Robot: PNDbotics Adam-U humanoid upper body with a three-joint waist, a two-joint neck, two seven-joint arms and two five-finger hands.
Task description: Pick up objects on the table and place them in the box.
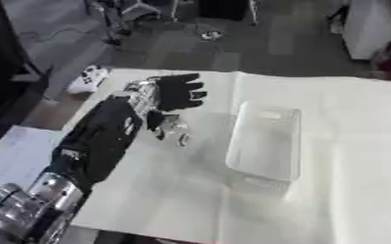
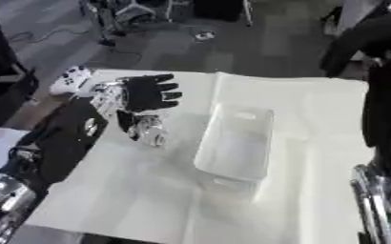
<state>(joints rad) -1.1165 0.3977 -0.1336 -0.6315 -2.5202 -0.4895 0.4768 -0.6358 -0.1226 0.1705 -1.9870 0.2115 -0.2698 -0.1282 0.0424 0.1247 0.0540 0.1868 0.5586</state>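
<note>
White plastic box [image 1: 264, 141] unlabelled; left robot hand [image 1: 179, 91] open beside it

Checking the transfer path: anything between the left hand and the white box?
Nothing: only bare white table covering lies between the left hand and the white box, shown in the left eye view. A small clear object sits below the hand.

We saw a white plastic box [image 1: 265, 140] lying on the white table, open side up, long and rectangular with rounded corners. It looked empty. To its left, near but apart, a small clear, shiny object [image 2: 153, 131] sat under the left hand; we could not make out its shape.
</note>
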